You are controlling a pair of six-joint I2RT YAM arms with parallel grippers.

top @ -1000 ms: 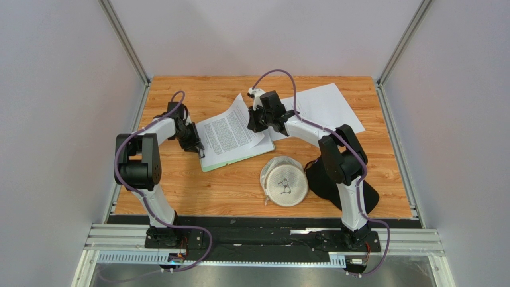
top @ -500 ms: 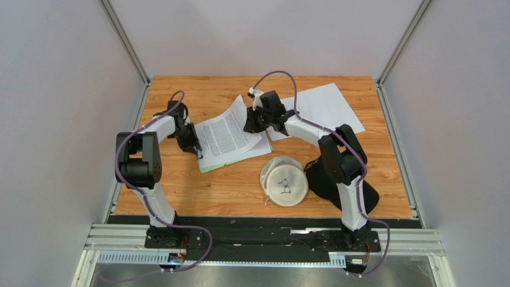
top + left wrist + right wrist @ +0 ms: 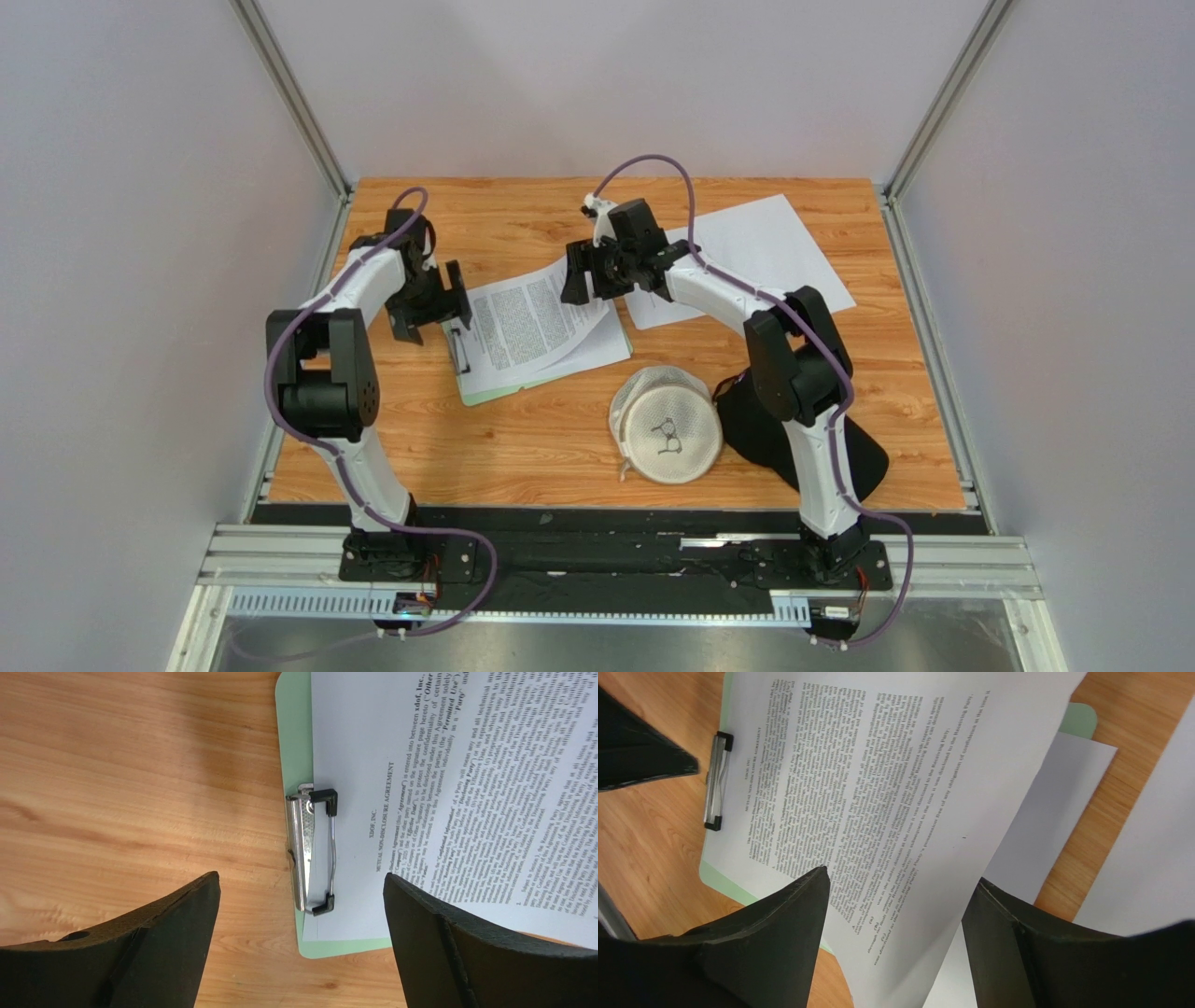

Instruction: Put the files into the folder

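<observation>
The folder (image 3: pixel 481 394) is a light-green clipboard lying left of centre on the table, also in the left wrist view as the folder (image 3: pixel 295 735). Its metal clip (image 3: pixel 312 850) lies shut over the top edge of a printed file (image 3: pixel 537 319). That printed sheet (image 3: pixel 892 777) curls up at its far end, over a plain sheet (image 3: pixel 1053 812). My left gripper (image 3: pixel 446 298) hovers open just above the clip, as the left gripper (image 3: pixel 300 878) shows, holding nothing. My right gripper (image 3: pixel 579 275) stands open over the sheet's raised end, and the right gripper (image 3: pixel 901 875) has nothing pinched.
More loose white sheets (image 3: pixel 765 241) lie at the back right of the wooden table (image 3: pixel 561 462). A round white mesh bag with a small drawing sits in front of the folder, beside a black cloth (image 3: pixel 765 420) at the right arm's base.
Both grippers opened. The left one let go at the clip and pulled back to the left. The right one released the printed sheet, which dropped flatter onto the folder.
</observation>
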